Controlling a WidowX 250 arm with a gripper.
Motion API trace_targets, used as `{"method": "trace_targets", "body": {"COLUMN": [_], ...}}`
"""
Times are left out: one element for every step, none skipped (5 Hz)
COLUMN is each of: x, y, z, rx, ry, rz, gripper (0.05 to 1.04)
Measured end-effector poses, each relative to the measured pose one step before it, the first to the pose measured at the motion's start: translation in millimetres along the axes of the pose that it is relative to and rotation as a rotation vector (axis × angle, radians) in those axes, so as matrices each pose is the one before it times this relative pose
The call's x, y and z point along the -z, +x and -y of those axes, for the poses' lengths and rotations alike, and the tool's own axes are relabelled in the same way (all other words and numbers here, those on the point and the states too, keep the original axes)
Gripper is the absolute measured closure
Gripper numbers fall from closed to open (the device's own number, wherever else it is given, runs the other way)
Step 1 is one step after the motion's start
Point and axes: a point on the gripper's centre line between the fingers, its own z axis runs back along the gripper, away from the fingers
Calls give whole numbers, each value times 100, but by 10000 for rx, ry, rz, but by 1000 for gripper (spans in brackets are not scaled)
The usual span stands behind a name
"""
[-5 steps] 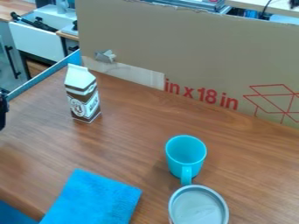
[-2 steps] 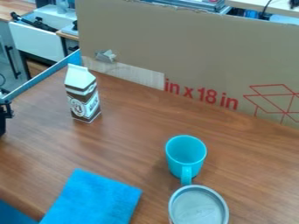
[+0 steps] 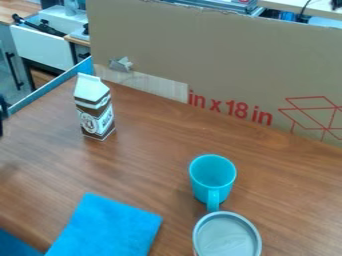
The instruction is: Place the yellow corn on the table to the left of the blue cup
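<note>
Carton (image 3: 95, 110), brown-and-white gable-topped card, stands upright on the brown wooden surface (image 3: 150, 155). At its nine o'clock, my black hand (image 3: 2, 117) has drawn back slightly, leaving us apart; open or closed, I cannot tell. Turquoise handled mug (image 3: 213, 175): four o'clock; blue fabric cloth (image 3: 107, 227): six.

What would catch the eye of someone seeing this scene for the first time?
Probably the bright turquoise mug, upright right of centre with its handle toward the grey-rimmed round container at the bottom edge. The vivid blue cloth at lower left competes with it. Next comes the brown-and-white carton, standing at upper left before the big cardboard sheet with red print.
</note>
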Motion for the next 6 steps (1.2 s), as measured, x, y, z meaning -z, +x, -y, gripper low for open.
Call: {"method": "trace_targets", "body": {"x": [-3320, -964, -238, 339, 1260, 1567], "y": [-1843, -2332, -855, 1070, 2806, 2538], "z": [3402, 4206, 4778, 3065, 1699, -49], "rx": [842, 937, 1309, 1130, 939, 160], "ry": [53, -492, -405, -332, 107, 13], "rz": [158, -577, -200, 51, 14, 69], "gripper": [416, 416, 416, 416, 416, 416]}}
